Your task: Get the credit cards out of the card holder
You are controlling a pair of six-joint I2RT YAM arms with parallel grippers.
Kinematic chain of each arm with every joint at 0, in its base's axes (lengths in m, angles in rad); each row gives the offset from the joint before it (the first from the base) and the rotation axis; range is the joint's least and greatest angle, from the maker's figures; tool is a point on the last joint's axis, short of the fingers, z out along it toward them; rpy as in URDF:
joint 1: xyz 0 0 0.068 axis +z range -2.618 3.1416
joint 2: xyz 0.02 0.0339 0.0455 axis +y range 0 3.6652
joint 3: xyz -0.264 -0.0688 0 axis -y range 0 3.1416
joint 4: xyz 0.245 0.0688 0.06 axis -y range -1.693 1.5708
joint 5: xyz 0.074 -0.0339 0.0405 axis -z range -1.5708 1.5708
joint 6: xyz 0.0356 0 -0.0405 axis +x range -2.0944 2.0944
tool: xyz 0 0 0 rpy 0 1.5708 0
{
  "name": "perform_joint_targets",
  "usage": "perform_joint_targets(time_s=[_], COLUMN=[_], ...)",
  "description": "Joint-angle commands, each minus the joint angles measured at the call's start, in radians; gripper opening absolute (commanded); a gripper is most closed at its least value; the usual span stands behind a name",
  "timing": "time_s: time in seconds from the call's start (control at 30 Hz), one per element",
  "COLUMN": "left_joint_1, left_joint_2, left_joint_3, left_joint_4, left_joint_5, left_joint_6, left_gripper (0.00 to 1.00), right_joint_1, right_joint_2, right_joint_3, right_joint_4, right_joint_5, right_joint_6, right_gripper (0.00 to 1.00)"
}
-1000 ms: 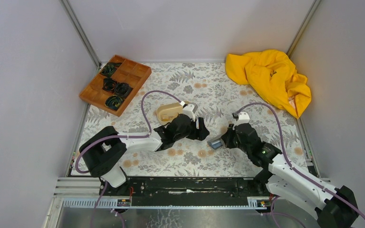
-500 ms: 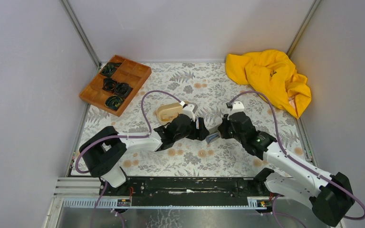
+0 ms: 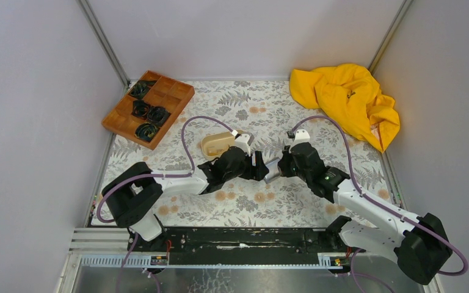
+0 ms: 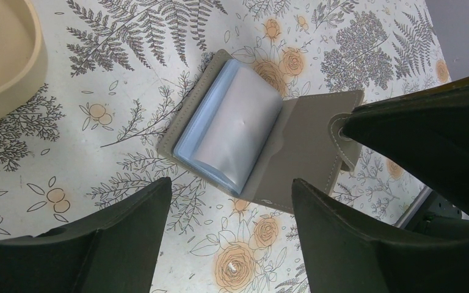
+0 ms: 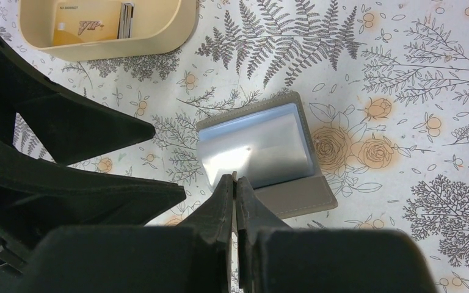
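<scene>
Best done by pinning flap firm, lowering spread fingers to sleeve mouth, sliding credit card out flat, no tugging on plastic. Card holder (image 4: 317,152) open, clear sleeves (image 4: 232,134) facing up. Left gripper (image 4: 231,186) wide apart, just left of sleeves, not touching. Right gripper (image 5: 235,182) pinched together on holder's flap edge.

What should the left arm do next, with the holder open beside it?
Probably lower the left gripper onto the clear sleeves of the card holder and pinch any card edge there. Its fingers are open just left of the opened holder, while the right gripper is shut on the flap, steadying it.
</scene>
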Motion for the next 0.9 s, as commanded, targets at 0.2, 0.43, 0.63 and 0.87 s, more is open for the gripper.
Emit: perform_joint_targets(time_s=[0.2, 0.43, 0.63, 0.87], left_joint_1=[0.004, 0.003, 0.003, 0.003], left_joint_2=[-0.015, -0.003, 0.009, 0.013], left_joint_3=[0.031, 0.033, 0.038, 0.039], left_joint_4=[0.025, 0.028, 0.03, 0.03], left_joint_5=[-0.012, 0.002, 0.011, 0.02], left_joint_6=[0.022, 0.017, 0.014, 0.013], left_gripper=[0.8, 0.8, 0.8, 0.8], right_joint_1=[0.007, 0.007, 0.007, 0.007], right_joint_2=[-0.035, -0.088, -0.038, 0.082], right_joint_3=[-0.082, -0.174, -0.184, -0.134], right_joint_4=[0.033, 0.002, -0.003, -0.02], right_joint_5=[-0.019, -0.04, -0.037, 0.004], right_joint_6=[0.047, 0.112, 0.124, 0.124], right_gripper=[0.0, 0.0, 0.0, 0.0])
